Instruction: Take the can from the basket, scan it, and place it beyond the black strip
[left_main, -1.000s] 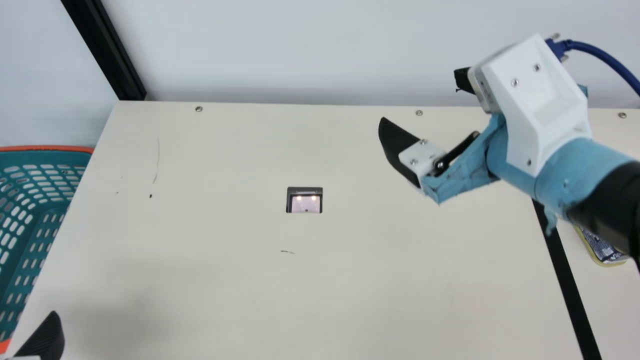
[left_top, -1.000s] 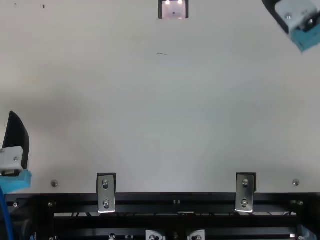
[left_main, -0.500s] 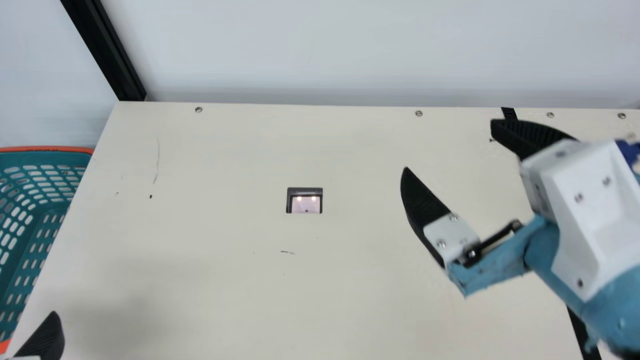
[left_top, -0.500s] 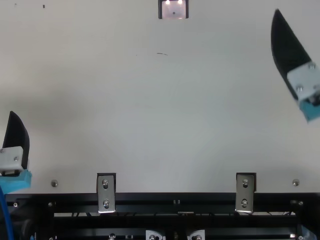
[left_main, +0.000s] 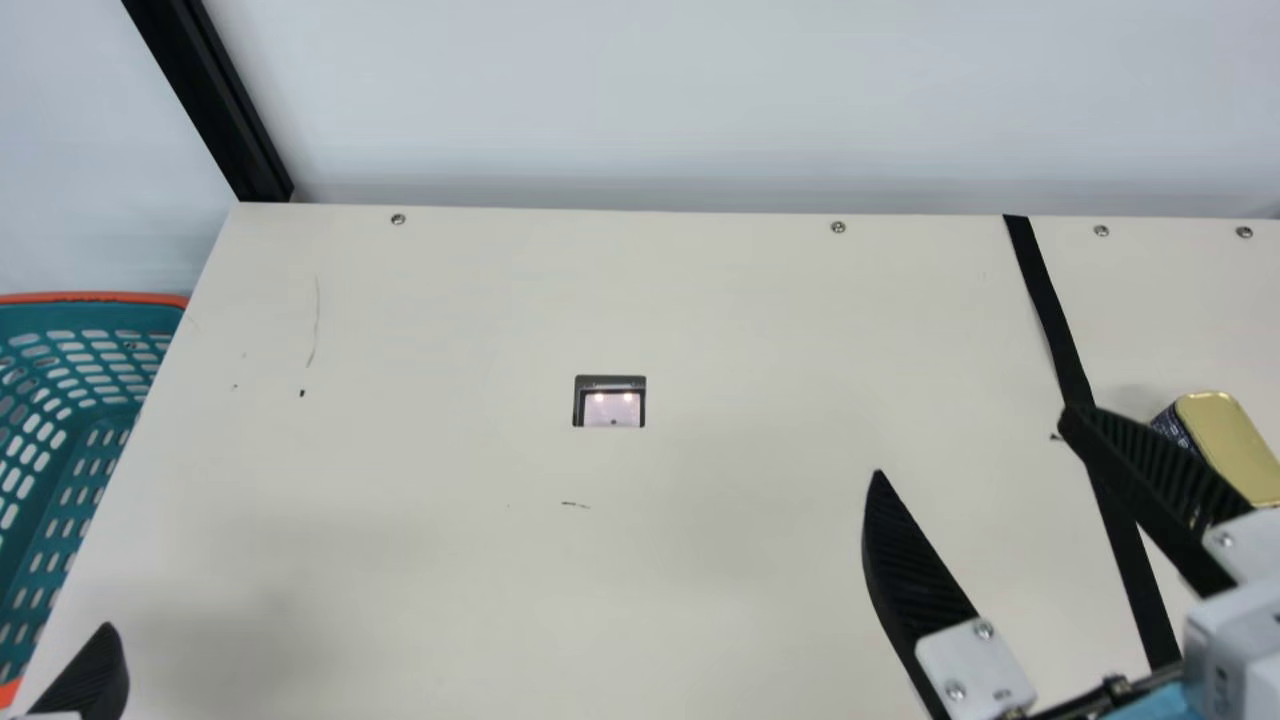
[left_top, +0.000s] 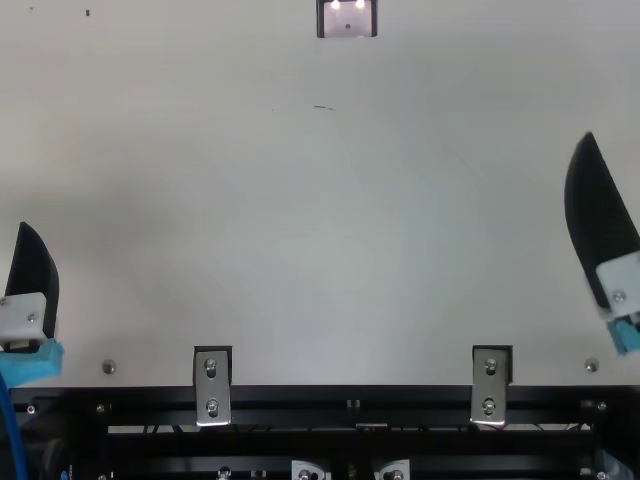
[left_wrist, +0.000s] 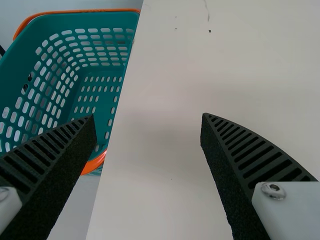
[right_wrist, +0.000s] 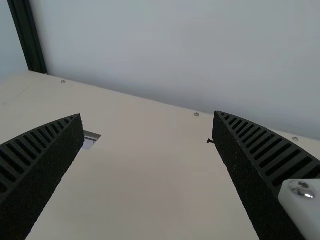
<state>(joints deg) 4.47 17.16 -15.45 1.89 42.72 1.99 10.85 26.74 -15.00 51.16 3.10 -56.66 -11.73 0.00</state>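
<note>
Pictured with right fingers (left_main: 912, 570) and left fingers (left_wrist: 245, 150) spread apart, empty, and the can (left_main: 1228, 445) beyond the black strip (left_main: 1045, 300) on the tabletop (left_main: 730, 560). Apparently finished with placing; needs next only parking the right arm (left_main: 1235, 640) clear of the can.

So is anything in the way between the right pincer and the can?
Nothing that I can see. A finger of the right pincer covers a bit of the can in the main view, and the can is already past the black strip.
</note>
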